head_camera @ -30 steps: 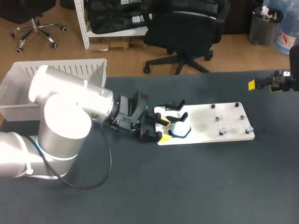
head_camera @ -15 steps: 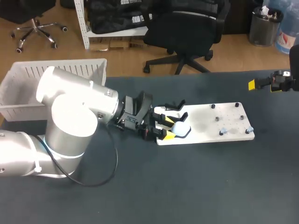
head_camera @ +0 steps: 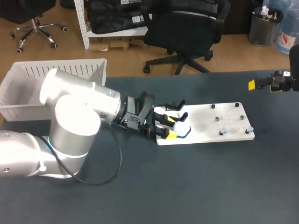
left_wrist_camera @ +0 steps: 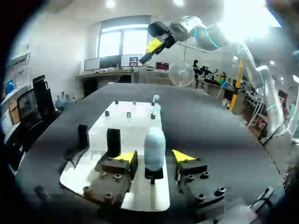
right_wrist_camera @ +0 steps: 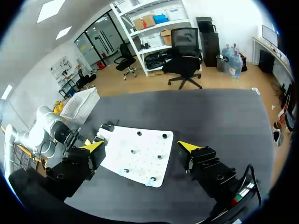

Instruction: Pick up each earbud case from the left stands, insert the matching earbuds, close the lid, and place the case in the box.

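Note:
A pale blue earbud case (head_camera: pixel 180 129) stands upright in a black stand at the left end of the white board (head_camera: pixel 205 119). My left gripper (head_camera: pixel 165 128) straddles it. In the left wrist view the case (left_wrist_camera: pixel 154 149) stands between the yellow fingertips (left_wrist_camera: pixel 125 156), with a small gap on each side, so the gripper is open. A second black stand (head_camera: pixel 174 106) beside it is empty. Small pale blue earbuds (head_camera: pixel 223 131) sit on pegs at the board's right end. My right gripper (head_camera: pixel 261 84) hangs wide open at the table's far right, holding nothing.
A white slatted basket (head_camera: pixel 51 79) stands at the table's back left corner. Dark pegs (head_camera: pixel 217 119) stick up from the right half of the board. In the right wrist view the board (right_wrist_camera: pixel 140 156) lies ahead of the right gripper (right_wrist_camera: pixel 141 147).
My left gripper has slid to the right along the board until its fingers flank the case, and the fingers have drawn closer together. The right arm has kept still.

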Action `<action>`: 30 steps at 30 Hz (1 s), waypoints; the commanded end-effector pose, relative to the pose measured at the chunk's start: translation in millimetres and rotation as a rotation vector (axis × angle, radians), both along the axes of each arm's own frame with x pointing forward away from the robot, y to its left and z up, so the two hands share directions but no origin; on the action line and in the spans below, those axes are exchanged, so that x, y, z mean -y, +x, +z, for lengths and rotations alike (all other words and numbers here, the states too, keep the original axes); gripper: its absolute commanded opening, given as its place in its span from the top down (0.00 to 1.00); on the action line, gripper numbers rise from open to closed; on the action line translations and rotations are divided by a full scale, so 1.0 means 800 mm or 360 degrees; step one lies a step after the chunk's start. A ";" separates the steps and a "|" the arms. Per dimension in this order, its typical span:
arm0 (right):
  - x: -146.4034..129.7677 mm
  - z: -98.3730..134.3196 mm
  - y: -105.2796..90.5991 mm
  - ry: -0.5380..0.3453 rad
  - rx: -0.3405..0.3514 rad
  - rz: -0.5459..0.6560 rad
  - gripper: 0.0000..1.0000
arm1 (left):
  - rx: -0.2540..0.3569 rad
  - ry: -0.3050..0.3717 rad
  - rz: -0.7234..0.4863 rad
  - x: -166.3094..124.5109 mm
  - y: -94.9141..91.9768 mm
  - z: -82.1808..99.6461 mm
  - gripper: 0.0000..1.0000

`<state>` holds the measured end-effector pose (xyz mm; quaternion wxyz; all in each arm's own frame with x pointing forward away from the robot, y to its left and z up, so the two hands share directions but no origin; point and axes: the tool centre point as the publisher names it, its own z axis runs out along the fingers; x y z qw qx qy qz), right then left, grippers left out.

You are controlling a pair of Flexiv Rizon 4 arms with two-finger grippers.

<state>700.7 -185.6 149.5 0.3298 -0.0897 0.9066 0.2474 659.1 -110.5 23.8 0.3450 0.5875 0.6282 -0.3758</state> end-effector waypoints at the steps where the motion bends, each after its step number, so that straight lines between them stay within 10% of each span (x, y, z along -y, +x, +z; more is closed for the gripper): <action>1: 0.001 0.000 0.000 0.0001 -0.0001 0.0004 0.00 | 0.0002 -0.0013 -0.0007 0.004 0.004 -0.004 0.58; 30: 0.001 0.000 0.000 0.0001 -0.0001 0.0004 0.00 | -0.0024 -0.0064 -0.0002 0.010 0.002 -0.010 0.66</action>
